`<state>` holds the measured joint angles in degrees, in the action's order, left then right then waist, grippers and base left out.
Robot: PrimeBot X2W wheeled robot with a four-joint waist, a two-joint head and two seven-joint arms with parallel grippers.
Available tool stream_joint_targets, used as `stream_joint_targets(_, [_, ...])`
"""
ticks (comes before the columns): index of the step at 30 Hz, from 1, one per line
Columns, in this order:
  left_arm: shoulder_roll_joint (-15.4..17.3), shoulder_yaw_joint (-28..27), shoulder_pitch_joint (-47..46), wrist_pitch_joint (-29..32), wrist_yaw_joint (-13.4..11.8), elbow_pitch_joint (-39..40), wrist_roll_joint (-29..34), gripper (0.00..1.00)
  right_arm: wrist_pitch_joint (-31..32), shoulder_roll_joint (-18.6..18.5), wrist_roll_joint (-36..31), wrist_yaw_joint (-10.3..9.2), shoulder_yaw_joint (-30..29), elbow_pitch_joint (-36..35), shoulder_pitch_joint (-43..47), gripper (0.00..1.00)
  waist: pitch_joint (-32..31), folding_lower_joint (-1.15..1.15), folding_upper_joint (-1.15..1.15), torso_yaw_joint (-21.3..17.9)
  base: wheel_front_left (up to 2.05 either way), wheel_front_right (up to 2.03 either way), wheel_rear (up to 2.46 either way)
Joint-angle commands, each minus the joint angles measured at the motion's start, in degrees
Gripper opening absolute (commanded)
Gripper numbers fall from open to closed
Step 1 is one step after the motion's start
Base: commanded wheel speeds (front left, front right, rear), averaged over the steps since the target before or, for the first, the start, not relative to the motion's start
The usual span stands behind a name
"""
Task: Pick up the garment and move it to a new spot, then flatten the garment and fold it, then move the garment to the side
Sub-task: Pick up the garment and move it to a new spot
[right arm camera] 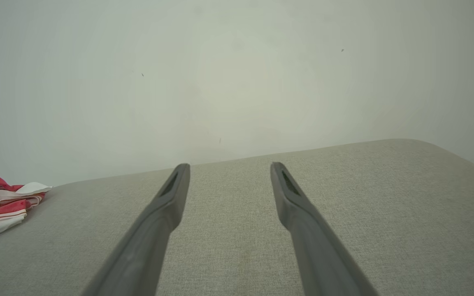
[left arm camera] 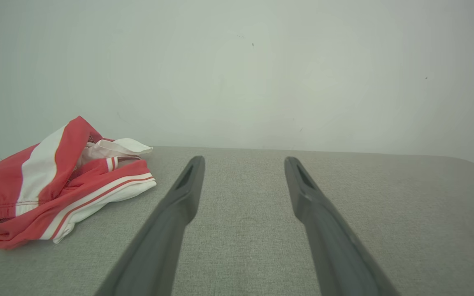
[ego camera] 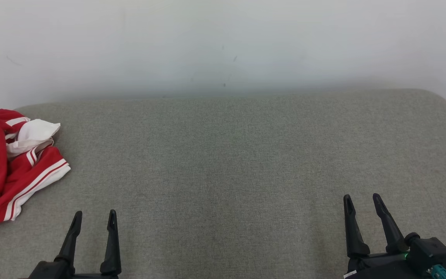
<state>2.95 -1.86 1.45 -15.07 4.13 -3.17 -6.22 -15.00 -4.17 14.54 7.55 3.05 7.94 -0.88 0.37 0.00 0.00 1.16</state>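
A crumpled red garment with white stripes [ego camera: 12,166] lies bunched at the far left of the grey fabric surface [ego camera: 230,162], partly cut off by the head view's left edge. It also appears at the left in the left wrist view [left arm camera: 60,185] and small at the left edge of the right wrist view [right arm camera: 2,207]. My left gripper [ego camera: 94,217] is open at the lower left, a short way to the right of the garment and apart from it. My right gripper [ego camera: 362,199] is open at the lower right, far from the garment. Both hold nothing.
A pale wall [ego camera: 223,42] rises right behind the surface's back edge. The surface's far right corner is rounded [ego camera: 445,102], with a dark gap beyond it at the right edge.
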Motion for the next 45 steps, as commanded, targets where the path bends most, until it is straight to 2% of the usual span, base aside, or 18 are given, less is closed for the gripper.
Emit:
stream_joint_targets(1, [-0.07, -0.11, -0.04, -0.15, 0.17, -0.19, -0.06, 1.00, -0.28, 0.15, 0.22, -0.12, -0.07, 0.01, 0.61, 1.00, 0.07, 0.00, 0.00, -0.05, 0.00, 0.00, 0.00])
stream_joint_targets(14, [-0.07, 0.46, -0.59, -0.13, -0.43, -0.57, -0.18, 1.00, -0.28, -0.02, 0.42, -0.12, -0.29, 0.65, 0.16, 1.00, 0.23, 0.00, 0.00, 0.43, 0.00, 0.00, 0.00])
stream_joint_targets(21, [-0.06, 0.53, -1.19, -0.13, -0.55, -0.86, 0.46, 1.00, -0.17, 0.06, 0.27, -0.12, -0.17, 0.68, 0.65, 1.00, 0.39, 0.00, 0.00, 3.28, 0.00, 0.00, 0.00])
stream_joint_targets(26, [-0.05, 0.31, -1.26, -0.13, -0.52, -1.26, 0.62, 1.00, -0.17, 0.16, 0.45, -0.12, 0.04, 0.90, 0.87, 1.00, 0.44, 0.00, 0.00, 7.35, 0.00, 0.00, 0.00])
stream_joint_targets(36, [-0.05, -0.84, -0.02, -0.12, -0.66, -2.23, 0.45, 1.00, -0.17, -0.01, 0.08, -0.12, 0.23, 1.36, 1.53, 1.00, -0.22, 0.00, 0.00, 18.90, 0.00, 0.00, 0.00])
stream_joint_targets(45, [-0.06, -2.17, 0.82, -0.12, -1.06, -2.55, -0.02, 1.00, -0.17, -0.66, -0.63, -0.12, 1.48, 1.72, 1.32, 1.00, -0.23, 0.00, 0.00, 27.52, 0.00, 0.00, 0.00])
